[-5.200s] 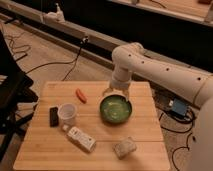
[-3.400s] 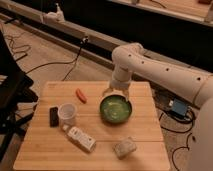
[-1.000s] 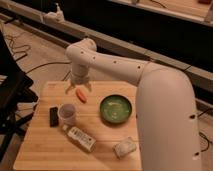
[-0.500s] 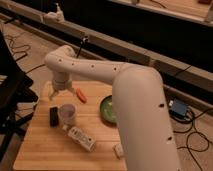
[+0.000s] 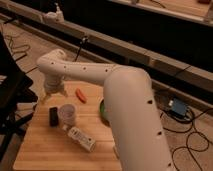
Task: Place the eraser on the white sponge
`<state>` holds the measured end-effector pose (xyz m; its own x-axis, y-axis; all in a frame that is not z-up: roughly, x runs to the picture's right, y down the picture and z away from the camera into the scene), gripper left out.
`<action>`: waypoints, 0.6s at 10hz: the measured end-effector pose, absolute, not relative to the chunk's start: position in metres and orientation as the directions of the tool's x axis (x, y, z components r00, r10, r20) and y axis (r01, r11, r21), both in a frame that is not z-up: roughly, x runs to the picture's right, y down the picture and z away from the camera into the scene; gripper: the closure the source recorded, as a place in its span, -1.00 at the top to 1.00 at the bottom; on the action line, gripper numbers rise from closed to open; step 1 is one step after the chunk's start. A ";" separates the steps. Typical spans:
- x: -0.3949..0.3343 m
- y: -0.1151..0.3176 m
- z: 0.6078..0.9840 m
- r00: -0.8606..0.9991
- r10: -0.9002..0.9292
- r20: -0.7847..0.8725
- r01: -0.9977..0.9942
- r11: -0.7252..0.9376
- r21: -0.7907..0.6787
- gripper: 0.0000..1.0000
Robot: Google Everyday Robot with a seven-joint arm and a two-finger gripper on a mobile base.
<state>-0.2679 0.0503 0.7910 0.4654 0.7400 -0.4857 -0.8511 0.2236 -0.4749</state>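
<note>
Fig.: approach to pick. Gripper (image 5: 53, 95) hovers over far-left part of counter (image 5: 42, 150), jaws apart, pointing down. Eraser (image 5: 53, 116) lies flat at approx. 6 o'clock of it, just beside the cup (image 5: 67, 114), which sits at eraser's 3 o'clock. White sponge not visible; arm probably hides it. For a clean grasp: descend straight, close across eraser's short width, stay clear of cup rim & orange piece (image 5: 80, 95) at 2 o'clock.

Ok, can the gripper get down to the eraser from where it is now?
Probably yes. The gripper hangs open just above and behind the eraser, with nothing between them; the cup close beside the eraser may crowd one finger.
</note>
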 end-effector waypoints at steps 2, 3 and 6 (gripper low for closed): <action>-0.264 0.054 0.800 0.457 0.737 -0.497 -0.862 0.231 -0.450 0.50; -0.269 0.059 0.805 0.460 0.734 -0.499 -0.861 0.232 -0.452 0.50; -0.296 0.086 0.822 0.482 0.714 -0.508 -0.848 0.235 -0.475 0.50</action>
<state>-0.2963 0.0865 0.8223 0.4824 0.7135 -0.5081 -0.8480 0.2350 -0.4751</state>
